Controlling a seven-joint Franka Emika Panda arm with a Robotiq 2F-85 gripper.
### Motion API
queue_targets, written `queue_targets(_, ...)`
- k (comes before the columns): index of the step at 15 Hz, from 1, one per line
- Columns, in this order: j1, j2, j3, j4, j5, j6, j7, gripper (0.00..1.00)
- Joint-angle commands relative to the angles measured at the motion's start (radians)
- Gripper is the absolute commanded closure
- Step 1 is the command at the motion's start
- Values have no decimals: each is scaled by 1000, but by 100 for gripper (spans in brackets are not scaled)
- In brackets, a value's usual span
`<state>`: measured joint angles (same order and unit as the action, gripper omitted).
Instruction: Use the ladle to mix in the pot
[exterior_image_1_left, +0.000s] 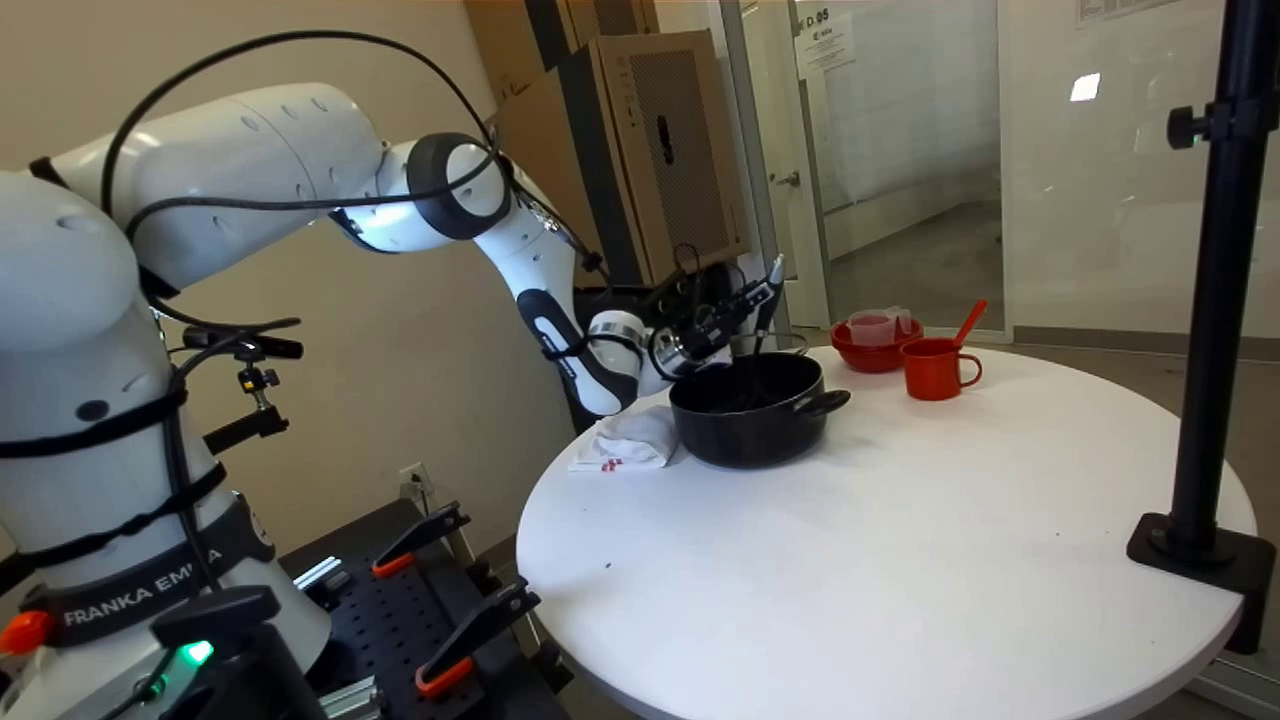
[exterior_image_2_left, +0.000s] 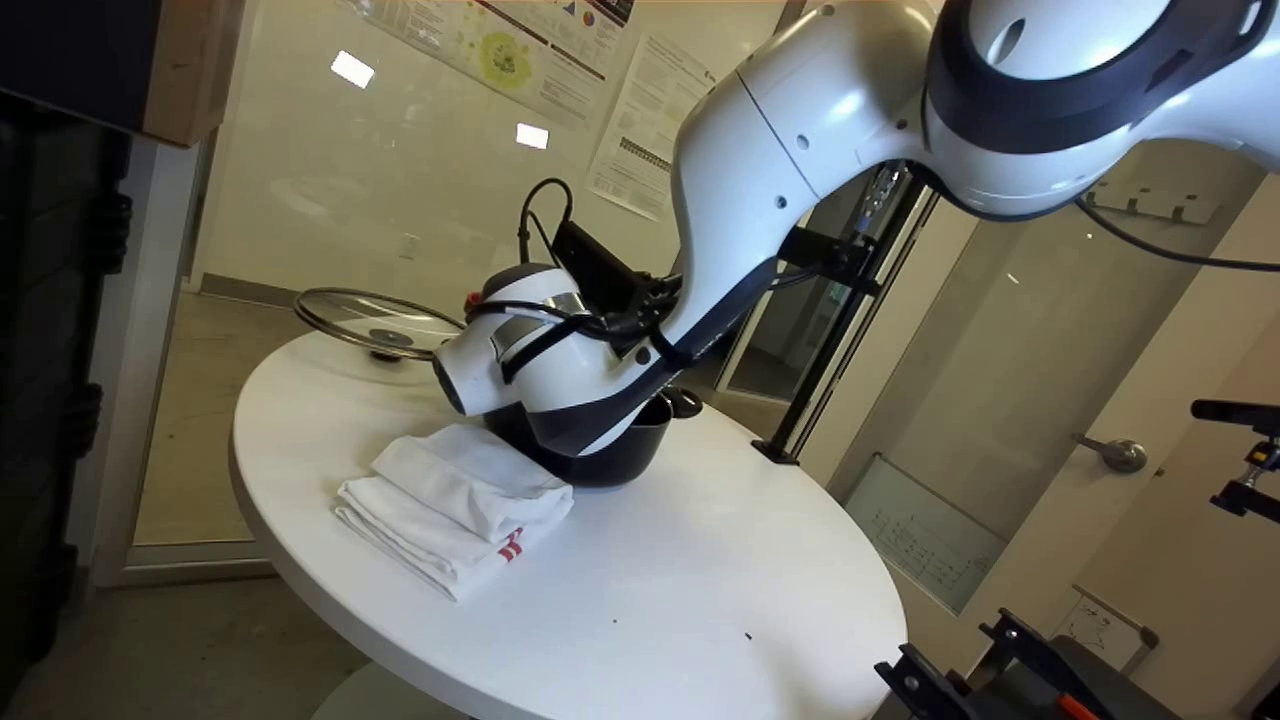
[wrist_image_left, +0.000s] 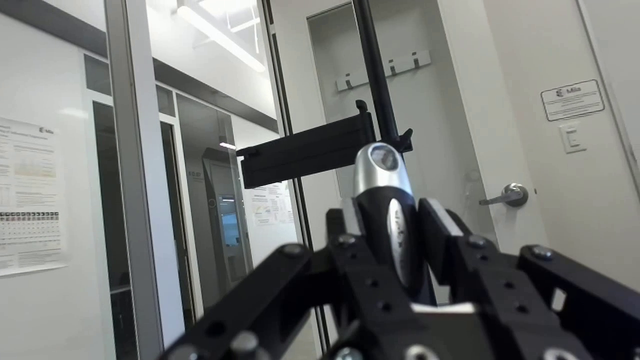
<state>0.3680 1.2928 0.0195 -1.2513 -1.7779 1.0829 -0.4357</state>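
The black pot (exterior_image_1_left: 750, 430) stands on the round white table (exterior_image_1_left: 880, 560). In an exterior view, the arm partly covers the pot (exterior_image_2_left: 615, 465). My gripper (exterior_image_1_left: 762, 296) is above the pot, shut on the ladle's handle. The ladle (exterior_image_1_left: 764, 318) leans slightly, its silver handle end up and its shaft going down into the pot. Its scoop end is not clear against the pot's dark inside. In the wrist view, the ladle's black and silver handle (wrist_image_left: 382, 172) sits between the gripper's pads (wrist_image_left: 391, 215). The pot is out of the wrist view.
A folded white cloth (exterior_image_1_left: 632, 438) lies beside the pot. A glass lid (exterior_image_2_left: 385, 325) lies on the table behind the pot. A red mug (exterior_image_1_left: 932, 372) and a red bowl (exterior_image_1_left: 866, 356) with clear cups stand near the far edge. A black pole (exterior_image_1_left: 1205, 330) is clamped to the table.
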Motion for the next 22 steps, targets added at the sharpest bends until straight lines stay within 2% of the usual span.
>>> queue_targets(1,-11,67,-33,126,-2,-12,-27,92)
queue_targets(3,-18,67,-44,142,4,-14,-28,92)
queue_targets(7,-35,31,-63,100,11,-18,-10,92)
queue_targets(11,-48,-50,-55,-35,35,-14,-16,92)
queue_targets(18,-50,-217,10,-306,82,16,-100,92)
queue_targets(22,-39,-245,71,-349,81,25,-119,92)
